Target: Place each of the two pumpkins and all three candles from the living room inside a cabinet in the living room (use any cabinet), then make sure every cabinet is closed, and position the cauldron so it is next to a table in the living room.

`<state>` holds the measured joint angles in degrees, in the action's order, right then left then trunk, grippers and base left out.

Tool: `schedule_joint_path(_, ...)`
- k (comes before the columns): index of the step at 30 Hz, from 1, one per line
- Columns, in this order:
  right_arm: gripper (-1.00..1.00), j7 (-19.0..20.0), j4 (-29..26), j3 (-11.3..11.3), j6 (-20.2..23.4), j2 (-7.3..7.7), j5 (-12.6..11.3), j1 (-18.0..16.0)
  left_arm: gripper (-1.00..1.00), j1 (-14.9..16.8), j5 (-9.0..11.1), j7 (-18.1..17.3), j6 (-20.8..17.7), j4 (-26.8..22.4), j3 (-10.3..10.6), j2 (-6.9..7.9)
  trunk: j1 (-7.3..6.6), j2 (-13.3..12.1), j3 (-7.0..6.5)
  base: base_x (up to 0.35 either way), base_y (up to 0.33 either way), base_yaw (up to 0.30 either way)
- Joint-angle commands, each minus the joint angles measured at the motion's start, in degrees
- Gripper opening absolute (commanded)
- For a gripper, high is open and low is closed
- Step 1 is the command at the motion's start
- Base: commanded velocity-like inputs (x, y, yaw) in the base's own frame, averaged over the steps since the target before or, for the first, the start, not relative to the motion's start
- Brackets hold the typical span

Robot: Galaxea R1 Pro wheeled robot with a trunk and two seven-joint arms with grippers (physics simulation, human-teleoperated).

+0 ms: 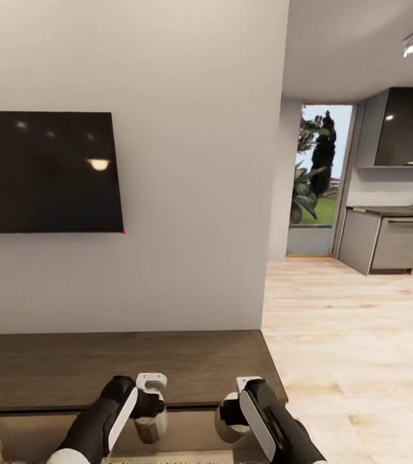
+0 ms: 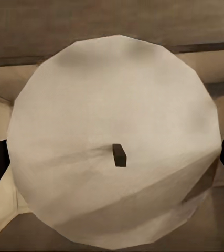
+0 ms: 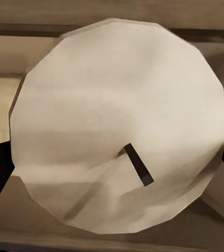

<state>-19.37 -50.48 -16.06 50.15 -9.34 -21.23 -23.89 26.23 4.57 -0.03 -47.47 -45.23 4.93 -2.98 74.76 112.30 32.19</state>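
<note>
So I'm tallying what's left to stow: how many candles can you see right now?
2. One candle is in the left tool, the other candle in the right tool, both above the open cabinet drawer. A third may be out of sight.

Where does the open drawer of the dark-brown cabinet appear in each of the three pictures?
Head view: the open drawer lies at the bottom edge, below the cabinet top, under both grippers.
Left wrist view: its pale interior shows behind the candle in the left gripper.
Right wrist view: its pale interior shows behind the candle in the right gripper.
Shared landmark: the cabinet's dark top edge.
</note>
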Motion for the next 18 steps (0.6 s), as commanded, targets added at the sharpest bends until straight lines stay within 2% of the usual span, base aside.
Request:
schedule_joint_path(1,-1.00,-0.5,0.0,-0.1,0.1,0.02,-0.7,-0.1,-1.00,1.7,0.5,0.4,-0.4,2.8,0.1,-0.06,0.22,0.5,0.25,0.000,0.000,0.000)
schedule_joint_path(3,-1.00,-0.5,0.0,-0.1,0.1,0.02,-0.7,-0.1,-1.00,3.3,0.6,0.4,-0.4,5.7,0.0,-0.07,0.66,1.3,0.61,0.000,0.000,0.000)
schedule_joint_path(5,-1.00,-0.5,0.0,-0.1,0.1,0.05,-0.7,-0.1,-1.00,6.7,0.9,0.4,-0.5,11.3,0.0,0.00,1.10,2.1,0.97,0.000,0.000,0.000)
schedule_joint_path(8,-1.00,-0.5,0.1,-0.1,0.1,0.09,-0.7,-0.1,-1.00,9.2,0.8,0.6,-0.6,15.0,-0.1,0.17,1.76,3.3,1.51,0.000,0.000,0.000)
schedule_joint_path(14,-1.00,-0.5,0.2,-0.2,0.2,0.04,-0.6,-0.1,-1.00,10.1,0.7,3.9,0.0,16.8,-0.1,0.36,3.07,5.7,2.59,0.000,0.000,0.000)
schedule_joint_path(18,-1.00,-0.3,0.2,-0.4,0.2,-0.02,-0.6,-0.1,-1.00,10.2,0.7,4.5,0.0,17.7,-0.2,0.41,3.95,7.3,3.30,0.000,0.000,0.000)
